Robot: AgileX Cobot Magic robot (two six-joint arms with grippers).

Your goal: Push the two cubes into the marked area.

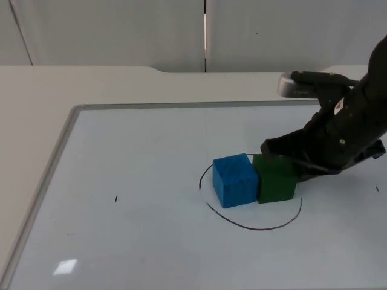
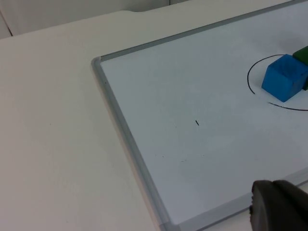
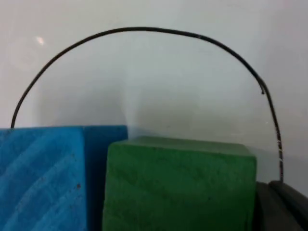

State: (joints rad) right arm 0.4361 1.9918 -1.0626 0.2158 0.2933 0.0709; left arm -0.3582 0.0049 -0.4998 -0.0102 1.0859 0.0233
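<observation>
Cubes, two counted: one blue cube (image 1: 235, 180) and one green cube (image 1: 276, 179), touching side by side, right of centre in the top view. Both stand within the hand-drawn black outline (image 1: 257, 228) on the whiteboard (image 1: 121, 157). Right gripper (image 1: 284, 158) sits against the green cube's far right side; its jaws are shut. Left gripper (image 2: 278, 206) waits above the whiteboard's edge, jaws likewise shut.
</observation>
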